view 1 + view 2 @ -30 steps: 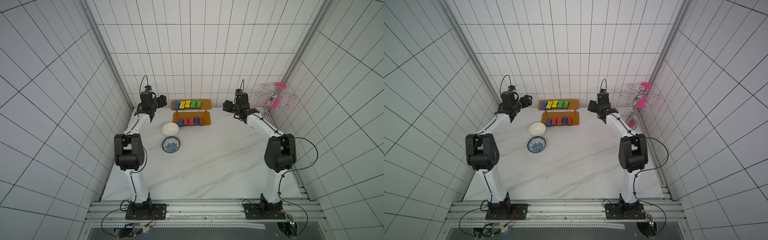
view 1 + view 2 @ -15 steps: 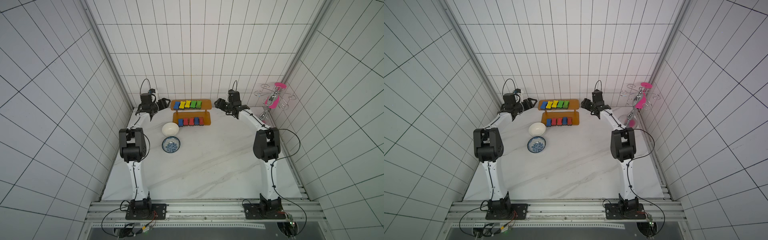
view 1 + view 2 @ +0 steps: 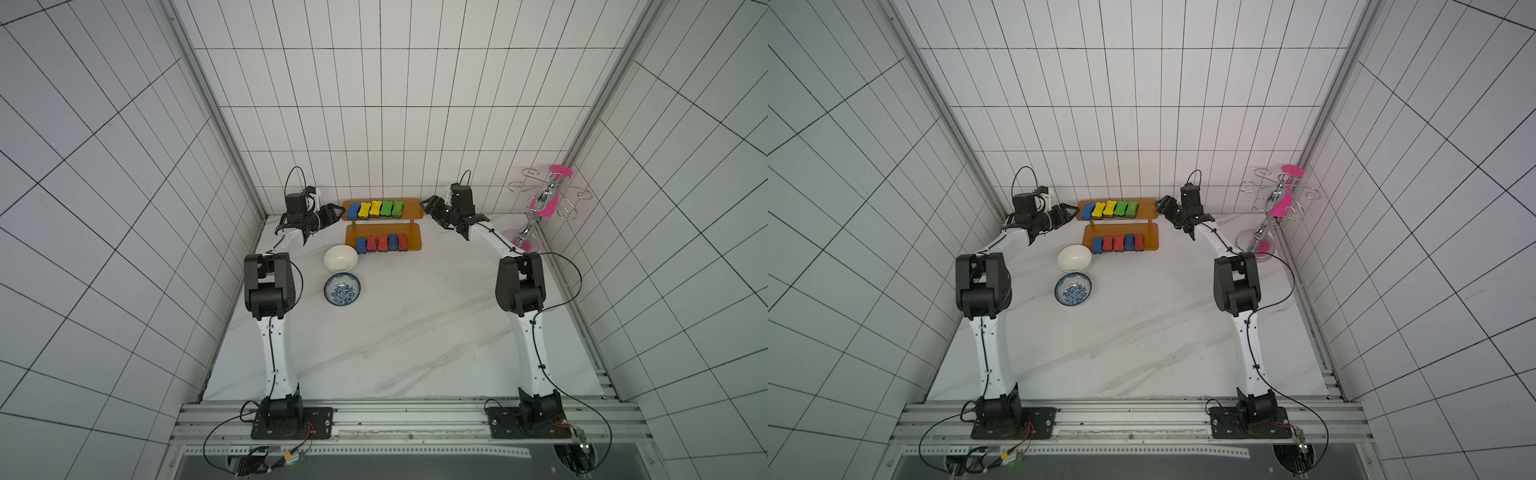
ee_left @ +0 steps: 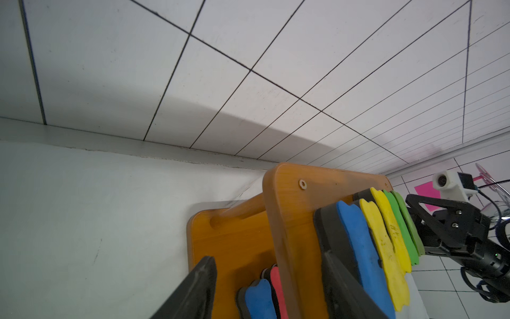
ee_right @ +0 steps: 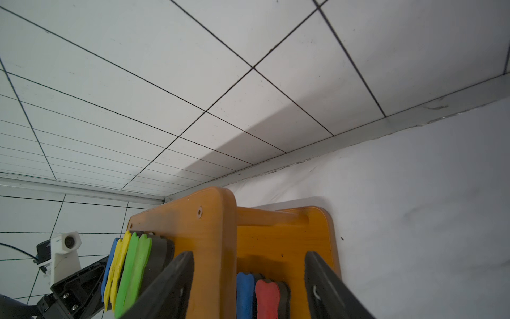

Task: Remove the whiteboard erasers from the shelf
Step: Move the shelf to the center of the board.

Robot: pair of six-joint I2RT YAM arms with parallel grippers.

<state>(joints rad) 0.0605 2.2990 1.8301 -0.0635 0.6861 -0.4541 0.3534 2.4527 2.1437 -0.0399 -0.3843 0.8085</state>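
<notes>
Left hand (image 3: 337, 212) and right hand (image 3: 427, 205), both open, seemingly straddle the shelf (image 3: 412, 209) ends.

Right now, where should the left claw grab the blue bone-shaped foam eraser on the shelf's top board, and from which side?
Pinch the blue bone-shaped foam eraser by its front and back ends, down from above. It lies flat on the orange-brown shelf, and its waist is likely blocked: one side sits tight against a yellow foam eraser.
</notes>
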